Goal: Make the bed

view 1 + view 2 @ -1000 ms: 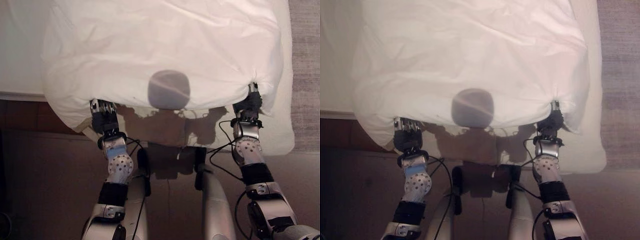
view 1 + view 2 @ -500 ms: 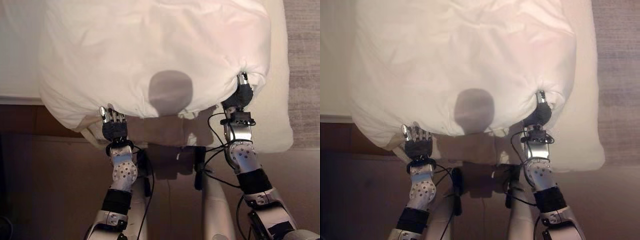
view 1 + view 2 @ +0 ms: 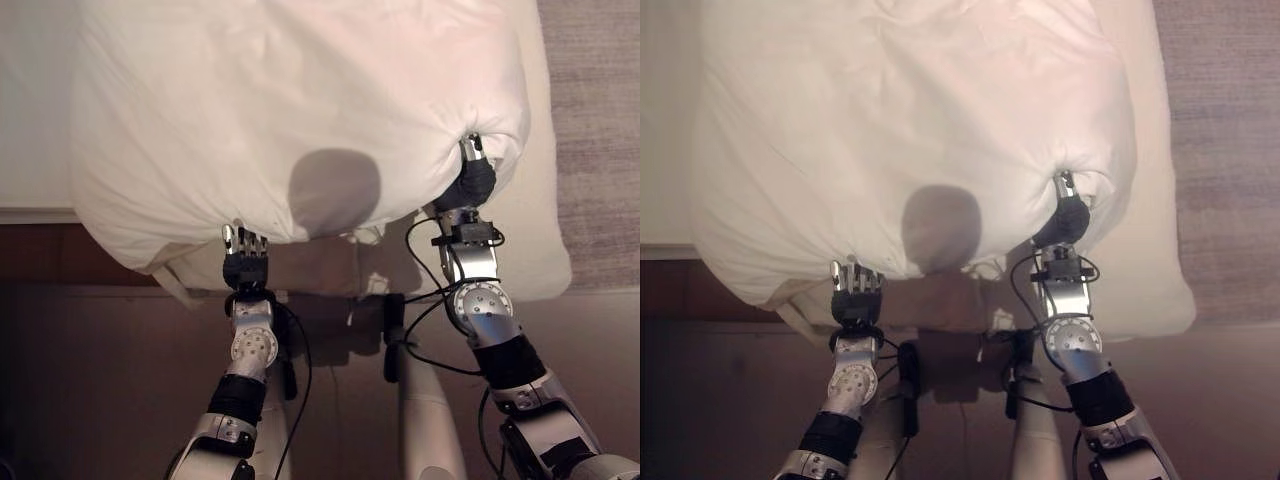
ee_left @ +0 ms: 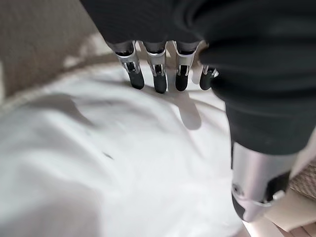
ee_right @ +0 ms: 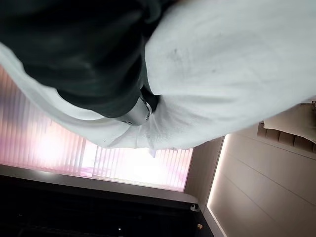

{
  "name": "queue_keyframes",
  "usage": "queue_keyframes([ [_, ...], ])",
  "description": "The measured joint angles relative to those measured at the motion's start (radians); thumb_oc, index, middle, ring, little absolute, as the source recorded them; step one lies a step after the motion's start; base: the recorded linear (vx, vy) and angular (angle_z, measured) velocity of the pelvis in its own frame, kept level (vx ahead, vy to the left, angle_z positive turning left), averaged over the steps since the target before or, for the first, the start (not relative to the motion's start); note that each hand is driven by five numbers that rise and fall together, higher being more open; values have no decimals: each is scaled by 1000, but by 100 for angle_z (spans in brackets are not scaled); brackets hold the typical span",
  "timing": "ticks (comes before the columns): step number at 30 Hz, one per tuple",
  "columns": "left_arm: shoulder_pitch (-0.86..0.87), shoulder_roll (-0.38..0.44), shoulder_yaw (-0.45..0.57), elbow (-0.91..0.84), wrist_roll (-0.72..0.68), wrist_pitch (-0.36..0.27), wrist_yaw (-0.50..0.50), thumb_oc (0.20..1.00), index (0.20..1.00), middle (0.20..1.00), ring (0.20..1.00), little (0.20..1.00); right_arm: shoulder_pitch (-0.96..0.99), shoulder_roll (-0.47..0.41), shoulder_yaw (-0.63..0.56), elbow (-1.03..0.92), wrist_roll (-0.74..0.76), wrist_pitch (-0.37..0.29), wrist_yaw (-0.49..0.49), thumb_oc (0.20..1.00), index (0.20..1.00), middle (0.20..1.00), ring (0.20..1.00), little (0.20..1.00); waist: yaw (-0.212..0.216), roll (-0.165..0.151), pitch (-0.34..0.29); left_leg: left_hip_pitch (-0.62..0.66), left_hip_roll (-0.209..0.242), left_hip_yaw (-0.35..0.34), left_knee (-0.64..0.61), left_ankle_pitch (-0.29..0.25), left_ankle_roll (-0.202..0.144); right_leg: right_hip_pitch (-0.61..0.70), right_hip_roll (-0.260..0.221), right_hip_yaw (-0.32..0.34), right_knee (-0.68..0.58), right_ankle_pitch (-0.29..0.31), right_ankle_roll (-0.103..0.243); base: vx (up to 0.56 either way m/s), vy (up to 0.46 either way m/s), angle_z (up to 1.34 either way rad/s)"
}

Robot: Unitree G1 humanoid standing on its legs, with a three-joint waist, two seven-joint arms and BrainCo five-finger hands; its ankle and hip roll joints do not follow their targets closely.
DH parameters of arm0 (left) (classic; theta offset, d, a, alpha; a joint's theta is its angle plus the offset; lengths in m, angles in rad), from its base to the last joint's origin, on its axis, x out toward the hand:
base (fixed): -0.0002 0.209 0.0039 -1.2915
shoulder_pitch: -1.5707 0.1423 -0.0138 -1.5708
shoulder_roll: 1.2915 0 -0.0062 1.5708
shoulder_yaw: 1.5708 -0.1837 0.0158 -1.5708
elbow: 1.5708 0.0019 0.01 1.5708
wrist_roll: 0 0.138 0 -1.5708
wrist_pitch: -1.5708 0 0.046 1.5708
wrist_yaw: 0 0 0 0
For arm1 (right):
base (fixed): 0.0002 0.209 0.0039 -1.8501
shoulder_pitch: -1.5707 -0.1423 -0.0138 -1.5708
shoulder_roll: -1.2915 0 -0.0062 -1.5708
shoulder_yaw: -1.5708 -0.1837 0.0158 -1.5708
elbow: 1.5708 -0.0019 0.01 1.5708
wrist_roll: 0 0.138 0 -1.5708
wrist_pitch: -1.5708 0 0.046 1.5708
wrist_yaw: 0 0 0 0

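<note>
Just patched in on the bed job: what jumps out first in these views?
A big white duvet billows over the bed, its near edge bunched and hanging over the front. The right hand is pushed up into a puckered fold near the duvet's right corner, fingers buried in cloth. The left hand sits lower at the hem, fingers straight against the fabric.

Duvet (image 3: 290, 100) on bed (image 3: 545, 250)
</note>
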Motion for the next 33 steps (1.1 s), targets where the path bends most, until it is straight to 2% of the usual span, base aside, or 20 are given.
queue_keyframes([
  [7,-52,3,44,72,-29,21,-52,1000,1000,1000,1000,1000,2,0,3,-24,0,0,1,200,200,200,200,200,-1,-2,-1,-1,0,4,-1,-1,1,-1,0,2,-4,3,-1,1,1,0],
  [13,-106,25,91,114,-58,37,-146,1000,1000,1000,1000,1000,2,0,3,-26,0,0,1,200,200,200,200,200,-2,-3,-2,-5,1,8,12,-7,3,-3,2,9,-5,7,1,2,3,-2],
  [15,-121,37,112,138,-57,43,-164,1000,1000,1000,1000,1000,3,2,7,-26,0,0,1,200,200,200,200,200,-1,-12,-7,-9,3,16,16,-14,6,-10,4,17,-4,7,2,-1,10,-13],
  [18,-149,65,148,168,-58,42,-171,1000,1000,1000,1000,1000,4,4,27,-26,0,0,5,200,200,200,200,200,-4,-48,-28,-31,7,17,31,-20,0,-33,12,28,-4,13,1,2,14,-10],
  [23,-214,86,154,239,-63,41,-170,1000,1000,1000,1000,1000,5,5,47,-26,0,2,16,200,200,200,200,200,-4,-51,-30,-35,8,16,36,-22,0,-34,12,28,-4,13,2,0,0,0],
  [28,-165,68,151,219,-55,40,-169,1000,1000,1000,1000,1000,11,6,43,-26,0,2,16,200,200,200,200,200,-3,-51,-30,-36,8,16,39,-24,1,-34,12,28,-3,13,1,0,0,0],
  [33,-37,27,119,99,-53,18,-126,1000,1000,1000,1000,1000,18,8,36,-27,0,1,16,200,200,200,200,200,0,-51,-30,-35,8,16,37,-23,1,-34,12,28,-4,13,1,-3,-7,0],
])
